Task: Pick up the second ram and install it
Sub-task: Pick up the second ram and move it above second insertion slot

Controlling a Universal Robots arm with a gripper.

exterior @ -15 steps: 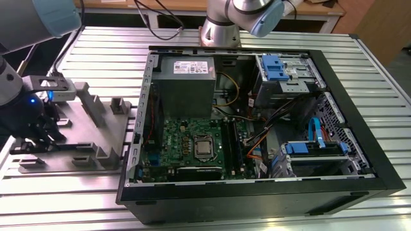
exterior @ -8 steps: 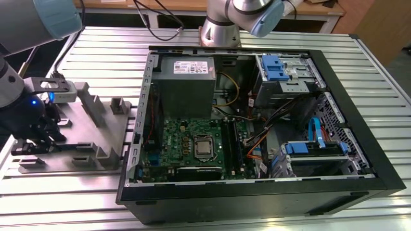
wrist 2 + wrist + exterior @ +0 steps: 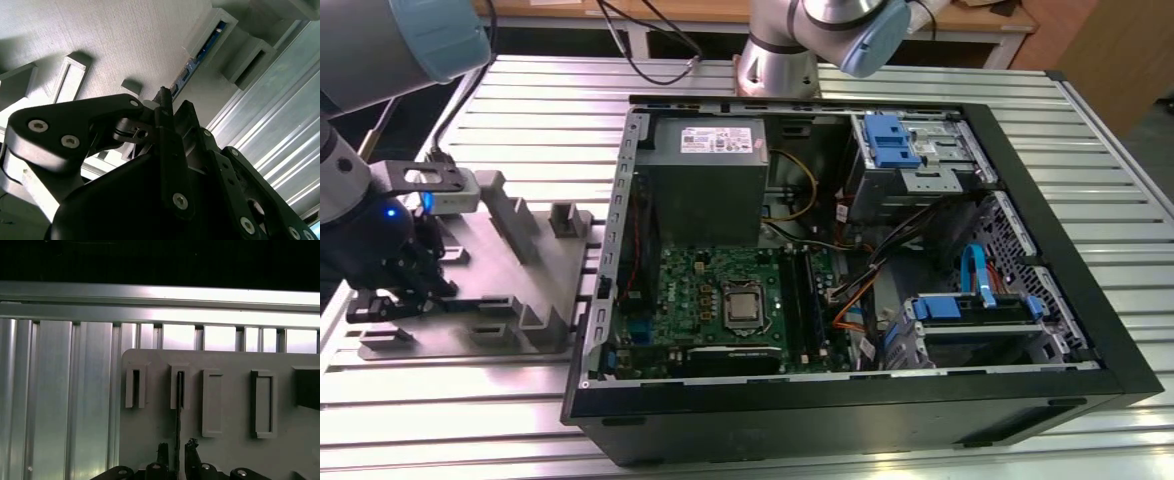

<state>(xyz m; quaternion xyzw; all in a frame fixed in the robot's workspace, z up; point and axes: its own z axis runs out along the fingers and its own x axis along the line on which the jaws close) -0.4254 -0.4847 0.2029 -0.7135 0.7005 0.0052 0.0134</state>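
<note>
The second ram (image 3: 178,417) is a thin dark stick standing on edge in a slot of the grey tray (image 3: 150,432). In the second wrist view the second ram (image 3: 197,55) shows a blue-green edge along that slot. My gripper (image 3: 177,449) is open, with a fingertip (image 3: 191,446) on each side of the stick's near end and a narrow gap to it. In the second wrist view the gripper (image 3: 165,107) straddles the same end. In the exterior view the gripper (image 3: 394,285) hangs low over the tray (image 3: 520,290), at the exterior view's left.
An open computer case (image 3: 1067,300) lies to the exterior view's right of the tray, its motherboard (image 3: 707,280) and CPU socket (image 3: 744,305) exposed. A power supply (image 3: 707,160), blue-handled drive cages (image 3: 894,140) and cables crowd the case. Everything rests on a ribbed aluminium table (image 3: 534,90).
</note>
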